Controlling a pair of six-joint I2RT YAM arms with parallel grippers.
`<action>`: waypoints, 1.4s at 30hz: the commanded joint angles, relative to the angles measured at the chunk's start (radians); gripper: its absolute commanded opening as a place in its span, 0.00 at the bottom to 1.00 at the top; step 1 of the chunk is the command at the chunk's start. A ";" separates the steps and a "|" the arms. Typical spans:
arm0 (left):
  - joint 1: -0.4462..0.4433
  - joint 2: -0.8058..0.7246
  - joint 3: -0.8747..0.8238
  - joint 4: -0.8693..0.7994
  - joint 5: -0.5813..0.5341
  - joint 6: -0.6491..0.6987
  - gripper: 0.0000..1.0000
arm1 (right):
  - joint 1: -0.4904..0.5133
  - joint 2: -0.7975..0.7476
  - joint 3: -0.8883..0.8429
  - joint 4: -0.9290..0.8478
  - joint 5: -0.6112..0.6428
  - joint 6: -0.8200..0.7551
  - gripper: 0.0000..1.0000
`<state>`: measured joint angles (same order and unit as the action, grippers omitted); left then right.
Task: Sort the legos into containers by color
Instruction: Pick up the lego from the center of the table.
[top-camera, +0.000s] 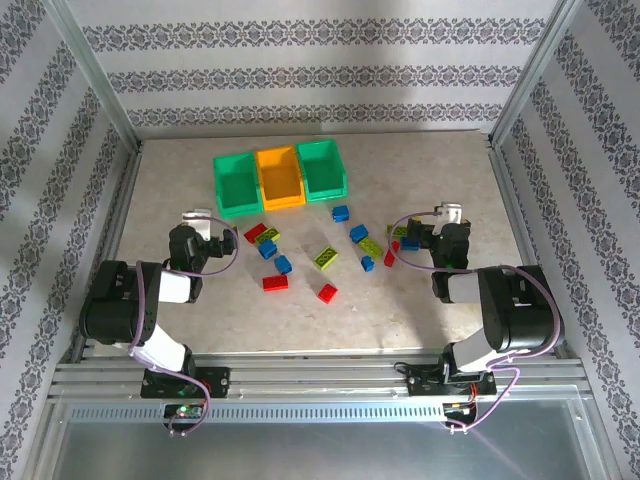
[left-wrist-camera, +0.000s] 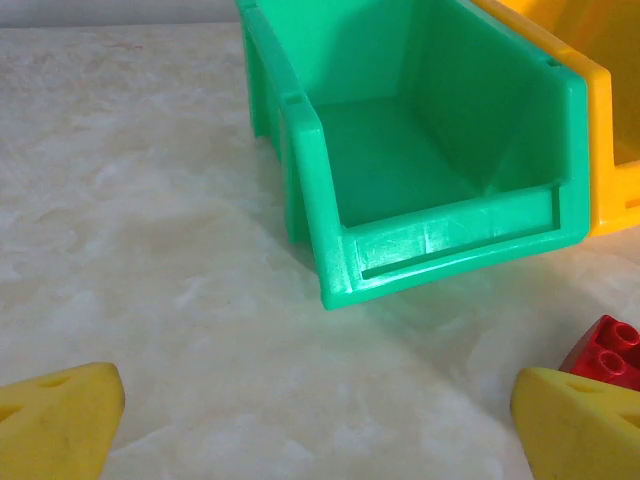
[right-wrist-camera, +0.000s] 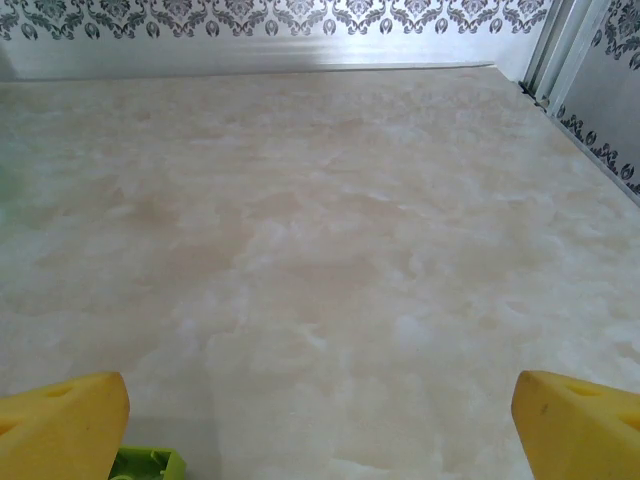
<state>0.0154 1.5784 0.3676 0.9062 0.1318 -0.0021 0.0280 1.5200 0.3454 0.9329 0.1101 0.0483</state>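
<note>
Three containers stand in a row at the back middle of the table: a green bin (top-camera: 236, 183), an orange-yellow bin (top-camera: 279, 178) and a second green bin (top-camera: 322, 168). All three look empty. Several legos lie scattered in front of them, among them a red one (top-camera: 275, 282), a blue one (top-camera: 283, 265) and a lime one (top-camera: 326, 257). My left gripper (top-camera: 212, 228) is open just in front of the left green bin (left-wrist-camera: 440, 240), with a red lego (left-wrist-camera: 605, 350) by its right finger. My right gripper (top-camera: 425, 228) is open over bare table, a lime lego (right-wrist-camera: 148, 464) beside its left finger.
Metal frame posts and patterned walls enclose the table (top-camera: 450, 180) on three sides. The orange-yellow bin (left-wrist-camera: 615, 120) touches the green one's right side. Bare tabletop lies to the left of the bins and to their right.
</note>
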 joint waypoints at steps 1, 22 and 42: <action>0.014 0.013 0.013 0.052 0.023 0.019 0.99 | -0.006 0.011 0.021 0.035 -0.016 -0.003 0.98; 0.014 0.015 0.013 0.052 0.023 0.018 0.99 | -0.006 0.011 0.021 0.034 -0.015 -0.004 0.98; 0.014 -0.050 0.018 -0.005 -0.063 -0.013 0.99 | -0.008 0.005 0.023 0.029 -0.025 -0.001 0.98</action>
<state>0.0154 1.5711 0.3767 0.9020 0.0914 -0.0036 0.0280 1.5215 0.3454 0.9329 0.1093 0.0483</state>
